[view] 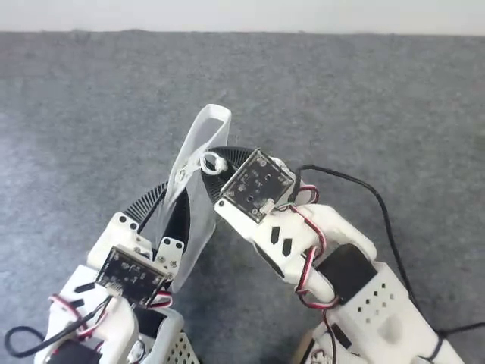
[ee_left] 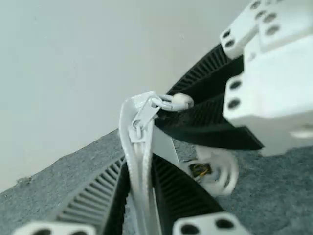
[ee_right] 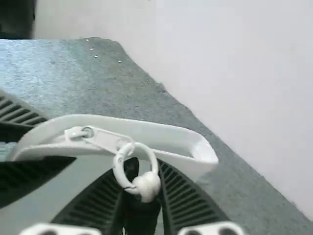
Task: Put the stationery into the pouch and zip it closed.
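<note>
Left tool (view: 179, 191): clenched on the pouch (view: 203, 133), whose zipped edge is pinched between the two black ribbed fingers (ee_left: 168, 188), as seen in the left wrist view (ee_left: 139, 169). Right tool (view: 217, 162): closed on the ring pull (view: 213, 161) of the zip, with the ring and its white bead held at the fingertips (ee_right: 138, 188); in the left wrist view the same tool (ee_left: 172, 104) is seen meeting the ring pull (ee_left: 166, 102) from the side. Slider (ee_right: 80, 133): seated on the zip track just beside the ring pull (ee_right: 134, 169), near the bend of the pouch edge (ee_left: 133, 147). Pouch, white and translucent: held upright and raised off the desk (view: 364, 98) between both tools, its free upper end standing above them as a narrow loop (ee_right: 166, 139). Its contents, and how far the zip is drawn, cannot be told. Desk: covered in grey, carpet-like material. Wall (view: 242, 14): plain and pale, at the far edge of the desk.
</note>
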Action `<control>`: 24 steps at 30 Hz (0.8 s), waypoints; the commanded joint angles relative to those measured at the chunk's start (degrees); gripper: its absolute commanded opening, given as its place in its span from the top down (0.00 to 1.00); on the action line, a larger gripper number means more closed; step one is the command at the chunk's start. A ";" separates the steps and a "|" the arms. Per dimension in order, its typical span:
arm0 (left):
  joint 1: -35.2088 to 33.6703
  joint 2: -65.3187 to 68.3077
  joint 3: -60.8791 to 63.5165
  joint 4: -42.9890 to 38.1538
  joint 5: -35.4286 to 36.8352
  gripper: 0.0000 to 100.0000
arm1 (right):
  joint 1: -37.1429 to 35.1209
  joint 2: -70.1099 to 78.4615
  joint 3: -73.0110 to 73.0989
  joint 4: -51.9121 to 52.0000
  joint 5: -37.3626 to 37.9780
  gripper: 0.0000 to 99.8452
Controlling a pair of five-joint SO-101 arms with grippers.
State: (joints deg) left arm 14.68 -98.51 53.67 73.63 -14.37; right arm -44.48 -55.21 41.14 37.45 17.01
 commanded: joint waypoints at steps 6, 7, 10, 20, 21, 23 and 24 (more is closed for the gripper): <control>0.18 0.35 0.84 0.97 -0.70 0.99 | 6.90 1.54 -6.59 -2.68 -0.53 0.99; 0.18 0.09 0.84 0.97 -0.70 0.99 | 7.60 2.33 -7.21 -2.68 -0.53 0.99; 0.26 -3.96 1.89 1.05 -0.70 0.99 | 9.63 5.14 -9.14 -2.77 -0.53 0.99; 0.18 -5.80 3.47 0.88 -0.70 0.99 | 15.43 9.89 -11.96 -3.56 -0.53 0.99; 0.18 -5.80 3.47 0.97 -0.70 0.99 | 16.04 10.33 -11.96 -4.35 -0.53 0.99; 0.18 -5.80 3.47 0.97 -0.70 0.99 | 17.19 11.47 -11.96 -5.32 -0.53 0.99; 0.18 -5.80 3.47 0.97 -0.70 0.99 | 17.45 12.18 -11.96 -5.58 -0.53 0.99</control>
State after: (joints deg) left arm 14.86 -103.25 56.57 73.54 -14.73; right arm -33.05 -44.92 33.32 34.90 17.10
